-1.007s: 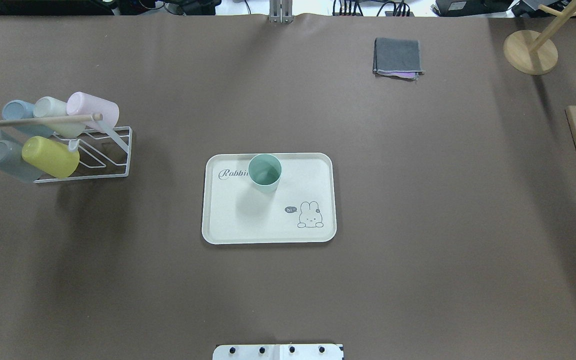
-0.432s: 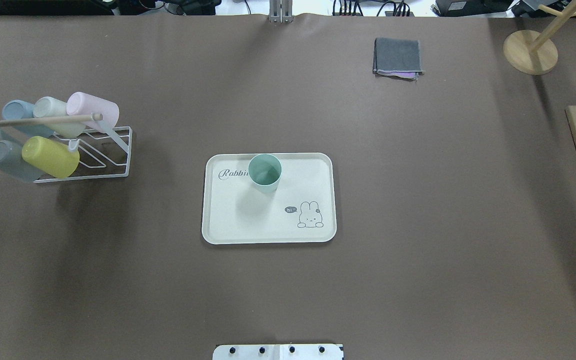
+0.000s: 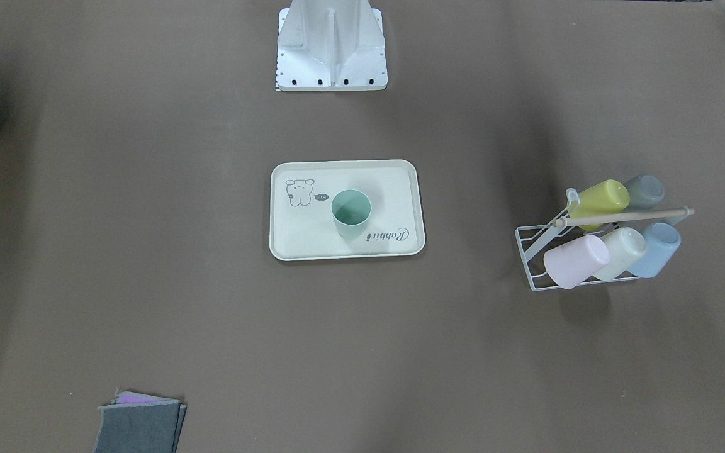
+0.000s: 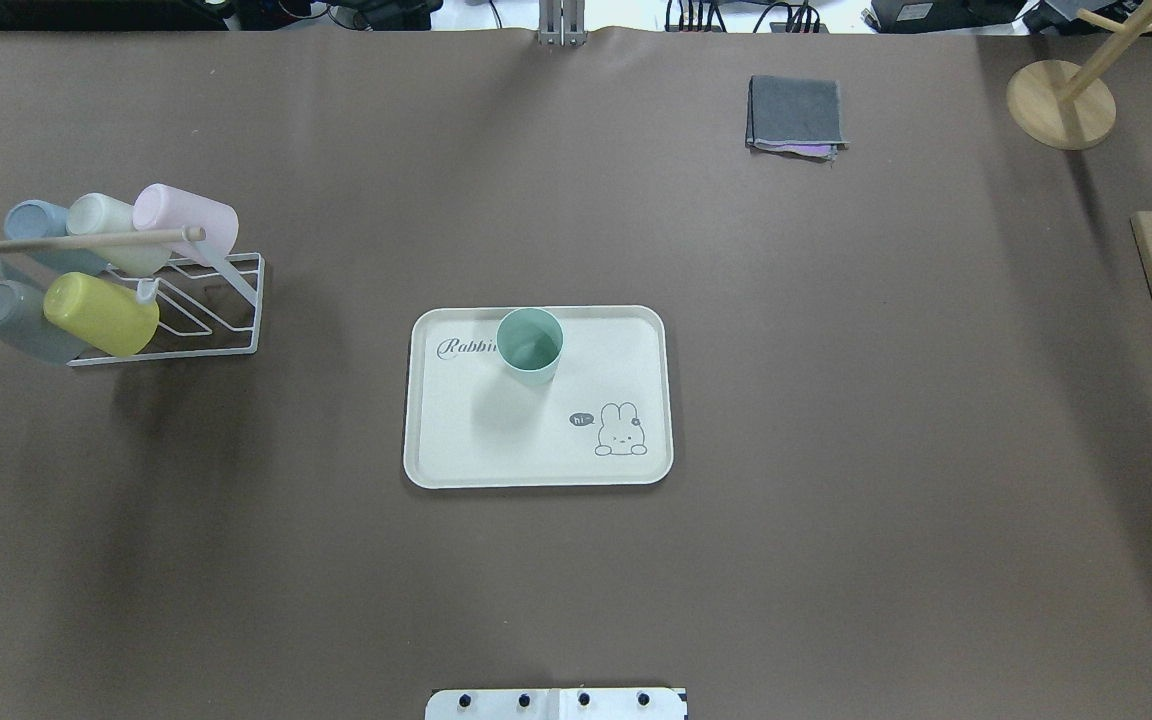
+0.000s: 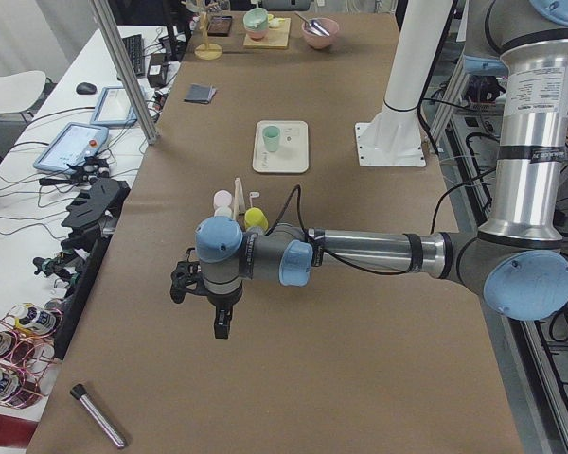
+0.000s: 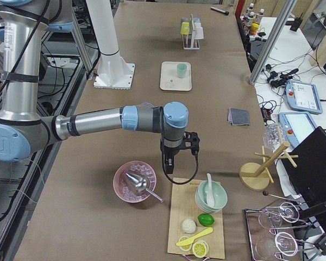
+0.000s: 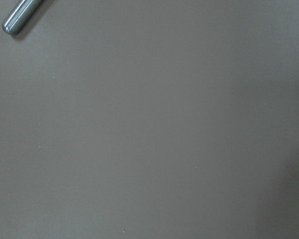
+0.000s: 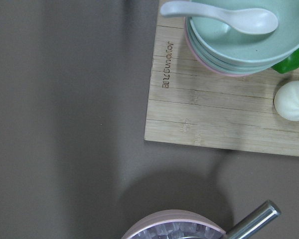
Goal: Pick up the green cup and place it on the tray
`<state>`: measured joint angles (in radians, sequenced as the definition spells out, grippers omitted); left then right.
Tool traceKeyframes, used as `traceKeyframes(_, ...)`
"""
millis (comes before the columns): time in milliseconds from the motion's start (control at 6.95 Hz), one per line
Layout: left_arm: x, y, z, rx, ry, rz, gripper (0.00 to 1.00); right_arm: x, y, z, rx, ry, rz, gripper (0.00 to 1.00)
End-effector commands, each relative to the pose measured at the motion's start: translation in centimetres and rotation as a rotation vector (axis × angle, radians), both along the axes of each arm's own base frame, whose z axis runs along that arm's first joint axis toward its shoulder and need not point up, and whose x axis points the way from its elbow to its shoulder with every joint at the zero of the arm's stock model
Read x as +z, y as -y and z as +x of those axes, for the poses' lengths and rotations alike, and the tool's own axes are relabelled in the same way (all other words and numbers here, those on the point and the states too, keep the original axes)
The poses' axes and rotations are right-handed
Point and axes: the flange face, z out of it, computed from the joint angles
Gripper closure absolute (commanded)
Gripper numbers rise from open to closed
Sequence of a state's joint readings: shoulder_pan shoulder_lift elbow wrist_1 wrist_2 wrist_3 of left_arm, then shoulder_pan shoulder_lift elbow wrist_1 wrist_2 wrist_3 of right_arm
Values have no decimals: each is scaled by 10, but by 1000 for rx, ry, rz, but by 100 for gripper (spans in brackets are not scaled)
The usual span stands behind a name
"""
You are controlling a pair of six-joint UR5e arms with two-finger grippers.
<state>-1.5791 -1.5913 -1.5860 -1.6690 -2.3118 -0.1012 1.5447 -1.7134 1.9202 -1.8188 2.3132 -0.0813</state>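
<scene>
The left fingers [image 5: 220, 326] and right fingers [image 6: 167, 165]: spread cannot be told; green cup [image 4: 530, 347] stands on tray [image 4: 496, 450].

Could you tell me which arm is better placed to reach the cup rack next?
Left, probably: the rack stands on the robot's left side, near the left gripper; the right gripper is by the pink bowl at the opposite end.

The cup [image 4: 530, 346] hides the script's end on the tray [image 4: 536, 455]; far from the tray, whether the left hand [image 5: 221, 329] and right hand [image 6: 167, 168] are closed is unclear.
</scene>
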Motion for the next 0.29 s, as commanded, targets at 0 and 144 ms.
traceKeyframes(0,1,-2,-3,-7,-1,-2,2,1,0,0,0,0,-2,0)
traceKeyframes(144,0,-2,-3,-7,-11,-1,2,1,0,0,0,0,-2,0)
